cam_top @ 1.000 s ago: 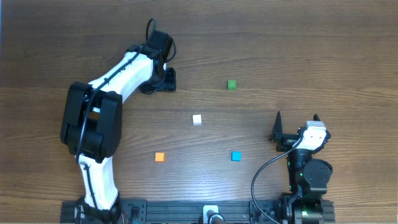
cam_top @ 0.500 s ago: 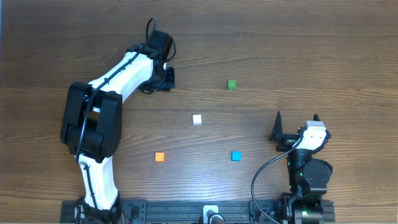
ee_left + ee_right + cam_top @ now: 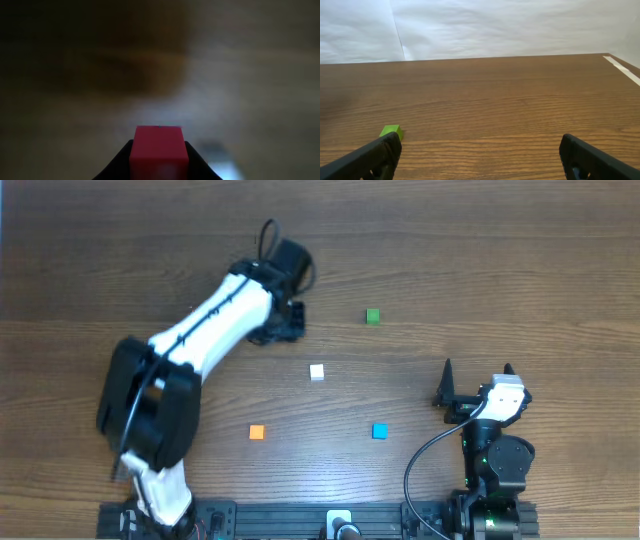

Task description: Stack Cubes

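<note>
A: Where's the small red cube (image 3: 159,149)?

B: It's clamped between the two dark fingers of the left gripper (image 3: 292,320). That's above the brown wooden table (image 3: 520,250), beyond the small white cube (image 3: 317,372) and slightly to its left.

A: How will it handle?

B: Probably light, stiff and smooth-faced. Pinching two opposite flat sides, as here, should stop it twisting.

A: Any long axis?

B: None, since it's a cube. One flat face looks at the wrist camera with its top edge level, so it sits square in the grip.

A: And the rest?

B: The small green cube (image 3: 373,316) lies beyond the white one, to its right. The small orange cube (image 3: 257,432) and small blue cube (image 3: 380,431) lie nearer the bases, left and right of it. The right gripper (image 3: 481,152) sits well to its right, fingers apart, holding nothing.
</note>
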`<state>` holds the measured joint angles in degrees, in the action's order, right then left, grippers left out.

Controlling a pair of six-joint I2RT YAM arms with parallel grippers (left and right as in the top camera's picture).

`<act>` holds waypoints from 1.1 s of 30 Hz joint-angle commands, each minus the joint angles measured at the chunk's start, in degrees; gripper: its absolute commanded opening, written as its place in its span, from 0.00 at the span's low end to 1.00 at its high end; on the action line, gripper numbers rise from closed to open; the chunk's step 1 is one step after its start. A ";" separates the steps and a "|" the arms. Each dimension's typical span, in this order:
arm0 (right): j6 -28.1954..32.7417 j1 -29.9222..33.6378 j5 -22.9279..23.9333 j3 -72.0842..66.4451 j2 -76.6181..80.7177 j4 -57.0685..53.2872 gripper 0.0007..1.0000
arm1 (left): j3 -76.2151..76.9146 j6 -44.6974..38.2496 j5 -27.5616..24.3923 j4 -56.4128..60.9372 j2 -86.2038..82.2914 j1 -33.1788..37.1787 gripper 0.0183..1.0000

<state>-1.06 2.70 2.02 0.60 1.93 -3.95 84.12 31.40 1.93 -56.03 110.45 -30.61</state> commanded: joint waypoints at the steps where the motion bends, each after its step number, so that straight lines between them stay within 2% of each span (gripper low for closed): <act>1: 0.31 0.37 -0.28 -0.31 -0.48 -0.17 0.99 | 0.76 11.52 1.84 -3.69 -6.93 -7.02 0.02; 7: 0.31 0.37 -0.28 -0.31 -0.48 -0.15 0.99 | -0.96 19.08 2.99 -4.68 -7.80 -14.67 0.02; 11: 0.31 0.37 -0.28 -0.31 -0.48 -0.17 0.99 | -2.80 20.83 4.20 -3.34 -7.80 -17.53 0.02; 20: 0.31 0.37 -0.28 -0.31 -0.48 -0.15 0.99 | -7.26 21.81 4.17 2.25 -7.37 -16.46 0.02; 33: 0.31 0.37 -0.28 -0.31 -0.48 -0.17 0.99 | -7.41 21.77 4.15 2.86 -2.38 -15.50 0.02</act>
<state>-1.06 2.70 2.02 0.60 1.93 -3.97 77.23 52.14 4.99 -53.34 106.37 -46.44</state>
